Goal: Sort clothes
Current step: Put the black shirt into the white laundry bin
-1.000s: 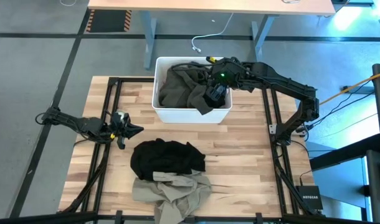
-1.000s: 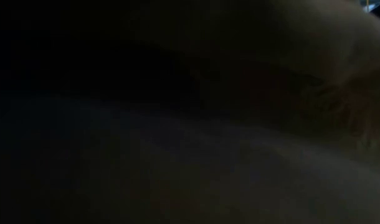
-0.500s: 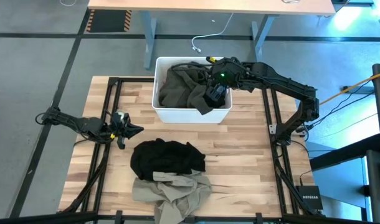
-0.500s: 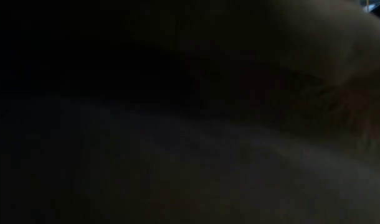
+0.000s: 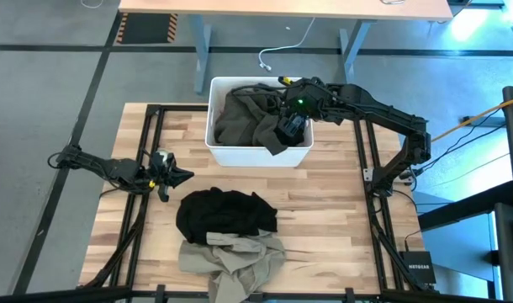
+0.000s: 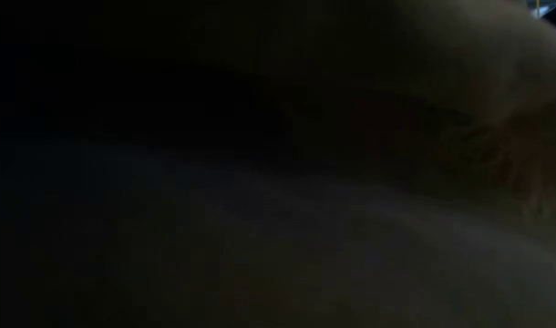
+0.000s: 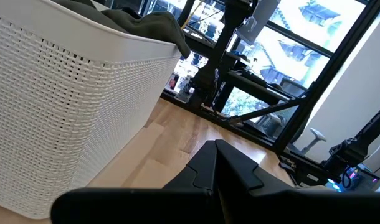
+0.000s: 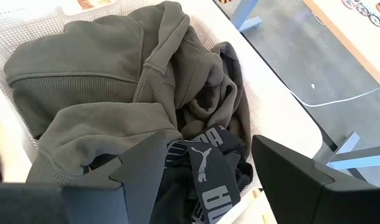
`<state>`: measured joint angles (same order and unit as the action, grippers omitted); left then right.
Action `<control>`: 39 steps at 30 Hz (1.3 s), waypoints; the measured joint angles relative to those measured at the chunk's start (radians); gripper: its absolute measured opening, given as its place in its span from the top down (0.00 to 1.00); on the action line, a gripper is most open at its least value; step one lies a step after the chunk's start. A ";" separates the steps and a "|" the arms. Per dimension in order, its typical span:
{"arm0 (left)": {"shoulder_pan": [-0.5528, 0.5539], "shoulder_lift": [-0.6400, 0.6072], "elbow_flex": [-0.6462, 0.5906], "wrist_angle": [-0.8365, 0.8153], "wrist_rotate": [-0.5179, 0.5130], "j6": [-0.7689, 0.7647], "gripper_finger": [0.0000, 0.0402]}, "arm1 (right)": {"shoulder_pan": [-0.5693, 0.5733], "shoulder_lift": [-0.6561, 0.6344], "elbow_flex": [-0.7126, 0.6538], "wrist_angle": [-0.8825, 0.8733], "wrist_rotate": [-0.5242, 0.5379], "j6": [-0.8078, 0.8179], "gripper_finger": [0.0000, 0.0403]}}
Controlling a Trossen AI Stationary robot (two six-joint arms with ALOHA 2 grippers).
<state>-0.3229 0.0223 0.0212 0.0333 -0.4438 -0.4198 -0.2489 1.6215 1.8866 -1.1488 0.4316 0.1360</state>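
While the right end effector (image 5: 292, 128) hovers wide over the binned dark olive garment (image 5: 242, 116), black (image 5: 224, 215) and khaki-beige (image 5: 233, 255) garments await on the surface.

Both arms are showing dark, slim, jointed bodies. The right claw (image 5: 291, 128) is wearing wide, flat black fingers (image 8: 289, 174), with a small green light glowing on its wrist. The left claw (image 5: 179, 176) is carrying a pale patch behind it.

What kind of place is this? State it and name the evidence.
Probably a robotics lab or office workspace, not a home. A butcher-block table with a dark metal frame stands on a smooth grey floor, a height-adjustable desk sits behind it, and large windows face other buildings. The right pincer hangs open over a white bin holding an olive garment.
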 joint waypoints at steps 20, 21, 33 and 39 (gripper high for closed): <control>0.024 0.000 0.000 0.023 -0.040 -0.060 1.00 | 0.001 0.001 0.000 0.316 -0.024 0.038 0.37; 0.024 0.000 0.000 0.017 -0.040 -0.067 1.00 | 0.001 0.001 0.000 0.325 -0.051 0.040 0.37; 0.023 0.000 0.000 0.003 -0.042 -0.080 1.00 | 0.181 0.001 0.000 0.338 -0.122 -0.090 0.37; 0.022 0.000 0.000 0.002 -0.041 -0.082 1.00 | 0.318 0.009 -0.006 0.347 -0.087 -0.116 0.37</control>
<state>-0.3005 0.0219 0.0212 0.0353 -0.4846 -0.5015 0.0689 1.6306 1.8805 -0.8020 0.3443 0.0201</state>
